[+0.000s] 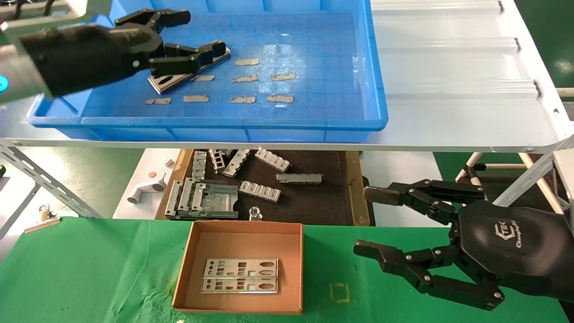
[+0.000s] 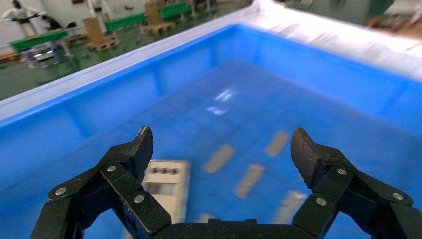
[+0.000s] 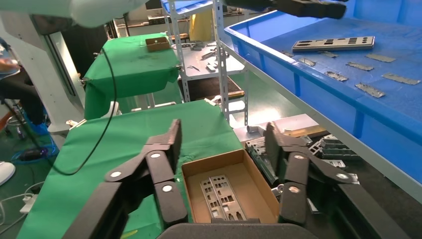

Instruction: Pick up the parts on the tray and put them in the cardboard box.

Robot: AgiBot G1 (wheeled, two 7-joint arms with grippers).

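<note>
We're on the pick step: left gripper point(image 1: 190, 38) hovers spread over the last metal strip point(image 1: 188, 72) at the blue tray's point(image 1: 314, 121) far left, two strips point(image 1: 240, 275) already boxed point(image 1: 242, 229), right gripper point(image 1: 372, 222) spread, idle near right; next, descend and pinch.

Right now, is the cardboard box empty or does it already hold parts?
Not empty. The cardboard box holds two silver parts lying flat side by side on its floor; one more part remains in the blue tray.
</note>
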